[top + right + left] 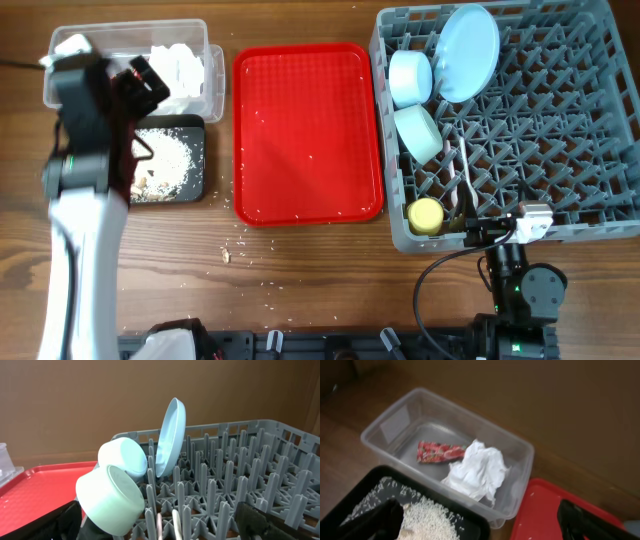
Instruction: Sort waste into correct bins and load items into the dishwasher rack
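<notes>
The clear tub (215, 60) holds the crumpled white tissue (476, 472) and the red wrapper (439, 452). The black tray (196, 160) in front of it holds rice scraps (427, 520). My left gripper (480, 522) is open and empty above the two bins; it also shows in the overhead view (143, 85). The grey rack (560, 130) holds the pale blue plate (468, 52), blue bowl (410, 77), green bowl (418, 132), yellow cup (426, 215) and the white fork and spoon (462, 180). My right gripper (160, 527) is open and empty at the rack's near edge (487, 232).
The flat red serving tray (308, 130) lies between the bins and the rack, with a few rice grains on it. More grains lie on the wooden table (240, 250) in front of it. A cable (430, 275) loops by the right arm.
</notes>
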`<state>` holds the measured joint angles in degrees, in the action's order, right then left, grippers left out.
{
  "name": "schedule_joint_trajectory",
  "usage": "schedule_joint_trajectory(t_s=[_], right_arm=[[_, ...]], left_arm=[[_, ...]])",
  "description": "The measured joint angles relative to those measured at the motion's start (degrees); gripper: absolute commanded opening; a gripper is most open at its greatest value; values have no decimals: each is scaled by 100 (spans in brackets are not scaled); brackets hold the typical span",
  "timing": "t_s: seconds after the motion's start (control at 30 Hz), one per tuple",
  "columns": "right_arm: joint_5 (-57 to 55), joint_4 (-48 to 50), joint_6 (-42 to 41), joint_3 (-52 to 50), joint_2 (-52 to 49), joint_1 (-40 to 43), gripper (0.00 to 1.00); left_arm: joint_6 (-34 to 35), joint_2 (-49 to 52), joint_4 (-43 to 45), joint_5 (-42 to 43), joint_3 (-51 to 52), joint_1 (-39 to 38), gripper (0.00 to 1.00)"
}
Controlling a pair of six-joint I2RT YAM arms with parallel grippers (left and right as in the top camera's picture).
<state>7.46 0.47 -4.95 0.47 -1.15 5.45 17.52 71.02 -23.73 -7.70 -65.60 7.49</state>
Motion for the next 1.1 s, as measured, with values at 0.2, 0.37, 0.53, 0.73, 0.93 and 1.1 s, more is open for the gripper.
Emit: schedule_joint_trajectory(t_s=[0.2, 0.37, 0.53, 0.73, 0.93, 1.1], right_arm=[[0, -2, -2, -4, -13, 0, 100], [0, -2, 0, -9, -17, 0, 100], [0, -4, -2, -9, -17, 0, 100], [0, -4, 0, -9, -17, 0, 100], [0, -4, 0, -9, -17, 0, 100], [0, -4, 0, -9, -17, 0, 100]], left_arm=[[-664, -3187, 1486, 1051, 3143, 369, 100], [-839, -5528, 2522, 1231, 5449, 376, 100], [-855, -6679, 2533, 1233, 6290, 350, 100], [-870, -7020, 2022, 1233, 6487, 350, 100], [-870, -7023, 1987, 1233, 6492, 350, 100], [-870, -7023, 1987, 1233, 6492, 350, 100]])
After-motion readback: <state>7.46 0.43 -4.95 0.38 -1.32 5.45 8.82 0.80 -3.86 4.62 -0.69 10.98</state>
